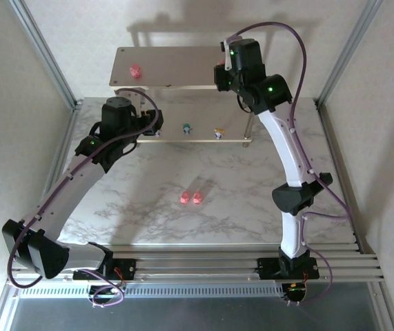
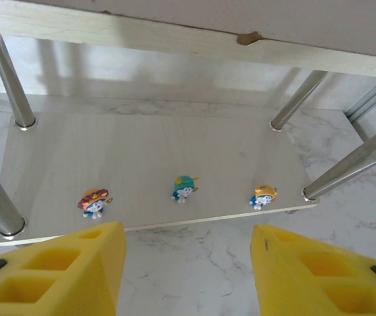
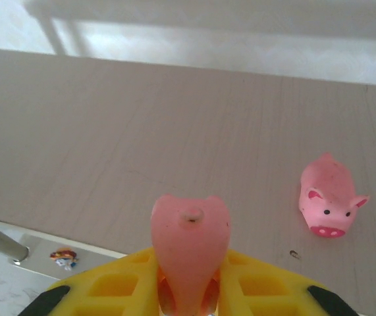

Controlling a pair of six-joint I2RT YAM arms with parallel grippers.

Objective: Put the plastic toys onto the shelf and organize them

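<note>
Placement under way! The shelf (image 1: pixel 176 65) stands at the desk's twelve o'clock, and over the three o'clock end of its top board the right jaws pinch a pink pig (image 3: pixel 189 230). Next, I'd say: lower it, let go, and line it up with the pig (image 3: pixel 329 204) parked toward nine. The left jaws hang spread and empty before the three figurines (image 2: pixel 185 188) on the lower board. Pale walls, marbled desk (image 1: pixel 252 207), two pigs (image 1: pixel 183 198) waiting dead centre.

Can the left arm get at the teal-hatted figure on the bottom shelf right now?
Probably yes. The left claw is open and empty, facing the lower board's front edge, and the teal-hatted figure stands near that edge with space on both sides. The upper board blocks any approach from above.
</note>
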